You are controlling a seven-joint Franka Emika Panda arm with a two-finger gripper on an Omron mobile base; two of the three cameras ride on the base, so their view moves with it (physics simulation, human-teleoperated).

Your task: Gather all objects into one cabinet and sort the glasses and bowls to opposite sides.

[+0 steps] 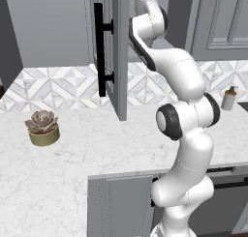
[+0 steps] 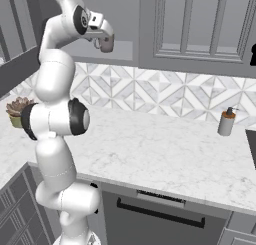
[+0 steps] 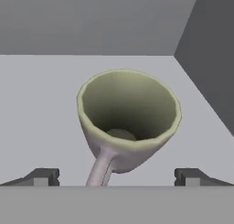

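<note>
1. Standing on the grey shelf [image 3: 41,109] of the upper cabinet [image 2: 120,51], a pale cream-yellow mug [image 3: 129,120] sits just in front of the hand, its open mouth seen from above and its handle turned toward the camera.
2. The gripper [image 3: 117,176] has its two dark fingertips [image 3: 42,176] spread as wide as they go, one on each side of the mug and apart from it; nothing is held between them.
3. Relative to the mug, the cabinet's back wall lies beyond it and a darker side wall [image 3: 210,58] rises to its right in the hand view.
4. From the right base view, the gripper [image 2: 105,43] is at the open cabinet's shelf level, the white arm [image 2: 55,114] reaching up to it; the mug is not clearly separable from the hand there.
5. In the left base view, the cabinet's panelled door [image 1: 118,52] is swung open beside the arm, its long black bar handle [image 1: 100,50] facing the camera.
6. Below the cabinet, on the marble counter [image 2: 165,149], a potted succulent [image 1: 43,127] sits to the door's left and a small soap dispenser [image 2: 226,121] stands well off toward the far right, against the patterned backsplash [image 2: 160,91].
</note>
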